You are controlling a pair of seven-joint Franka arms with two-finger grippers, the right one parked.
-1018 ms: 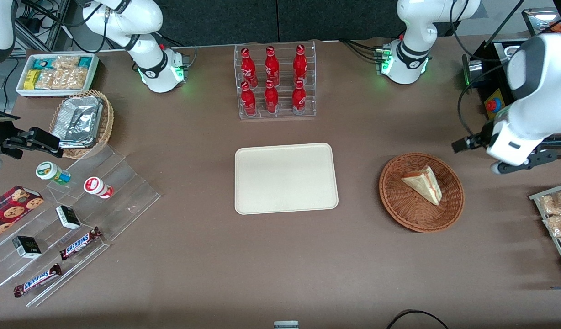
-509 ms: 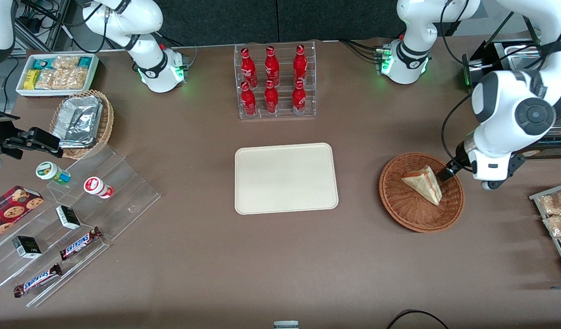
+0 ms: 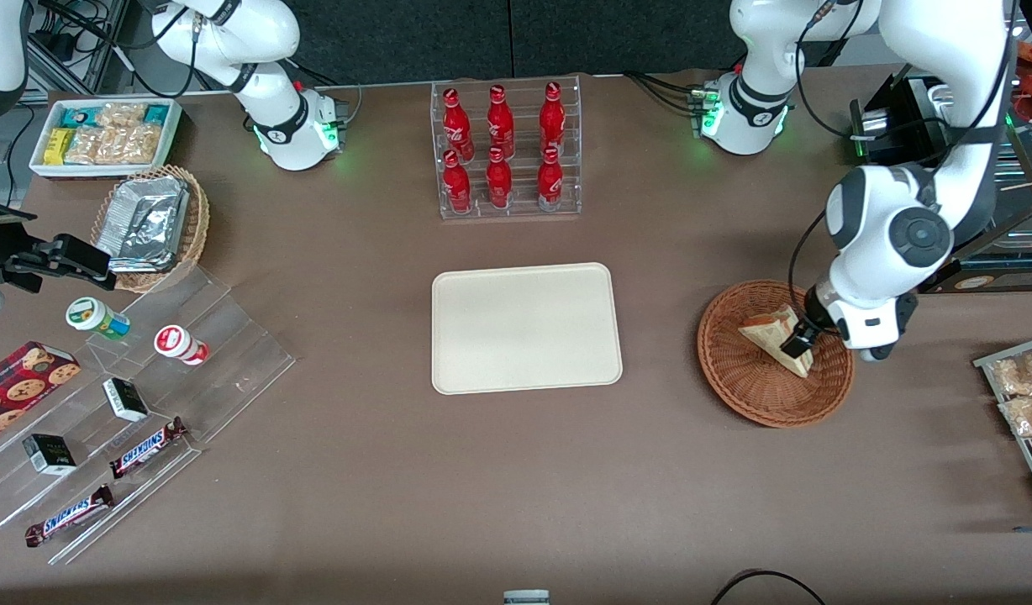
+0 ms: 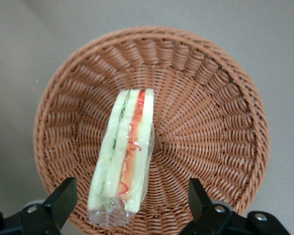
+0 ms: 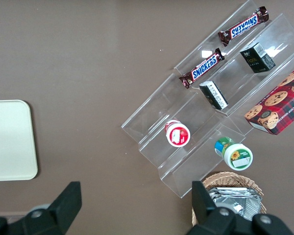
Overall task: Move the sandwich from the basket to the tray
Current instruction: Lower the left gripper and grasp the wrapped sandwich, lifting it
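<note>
Over basket (image 4: 220, 98), spread hand (image 4: 132, 198) straddling sandwich (image 4: 125, 152)

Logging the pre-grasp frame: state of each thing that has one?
gripper: open, fingers either side of the sandwich's end, above the basket
sandwich: in the basket, wrapped, standing on edge, not lifted
basket: on the table, holds only the sandwich
tray: empty
cola bottles: upright in their clear rack, capped
</note>
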